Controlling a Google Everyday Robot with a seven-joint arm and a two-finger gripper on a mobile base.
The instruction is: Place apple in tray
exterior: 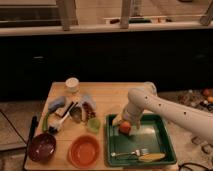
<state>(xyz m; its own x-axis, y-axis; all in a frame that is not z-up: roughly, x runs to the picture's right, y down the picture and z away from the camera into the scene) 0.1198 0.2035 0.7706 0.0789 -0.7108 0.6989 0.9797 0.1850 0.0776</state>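
The apple [125,128] is a small red-orange fruit inside the dark green tray [159,134], near its far left corner. My gripper [123,121] is right at the apple, coming down from the white arm [165,111] that reaches in from the right. The gripper leaves the apple's top in view. The tray sits at the front right of the wooden table [107,97]. A fork [130,153] and a yellow item [151,157] lie along the tray's near side.
An orange bowl [84,151] and a dark maroon bowl [41,147] sit at the table's front left. A small green cup [93,124] stands beside the tray's left rim. A white-lidded jar [73,85], packets and utensils [67,111] crowd the left side.
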